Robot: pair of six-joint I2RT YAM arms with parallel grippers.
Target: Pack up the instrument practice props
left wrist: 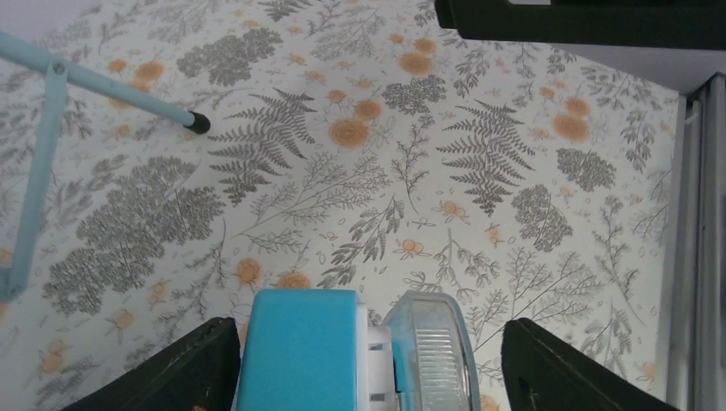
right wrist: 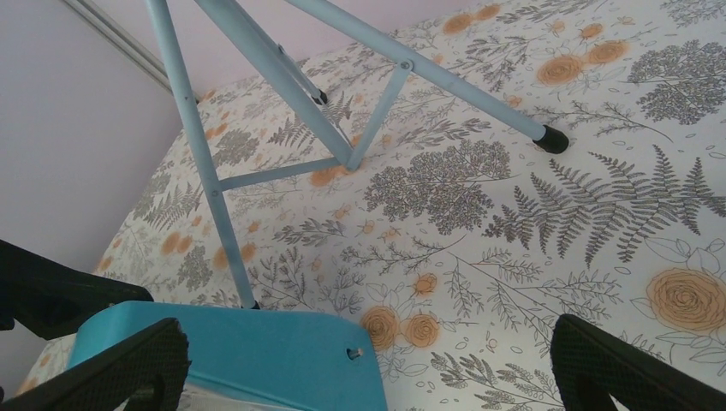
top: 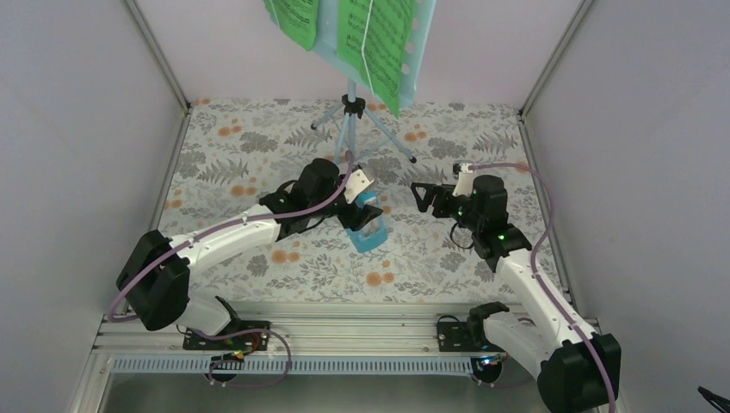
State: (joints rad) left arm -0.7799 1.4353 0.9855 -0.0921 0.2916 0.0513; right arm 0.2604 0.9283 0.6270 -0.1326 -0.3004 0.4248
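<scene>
The pale blue tripod music stand (top: 350, 116) rises at the back middle, with bright green sheet-music pages (top: 376, 43) on its desk. The small blue metronome (top: 368, 231) is held up above the floral cloth in front of it. My left gripper (top: 365, 213) holds the metronome between its jaws. The left finger is by the blue body, and the right one by the clear cover (left wrist: 432, 347). My right gripper (top: 423, 194) hangs open to the metronome's right, holding nothing. The metronome (right wrist: 257, 351) and stand legs (right wrist: 282, 86) show in the right wrist view.
Pale walls enclose the floral table on three sides, with a metal rail (top: 344, 331) along the near edge. One stand leg (left wrist: 111, 86) ends in a black foot near the left gripper. Part of the right arm (left wrist: 582, 21) shows dark at the top of the left wrist view.
</scene>
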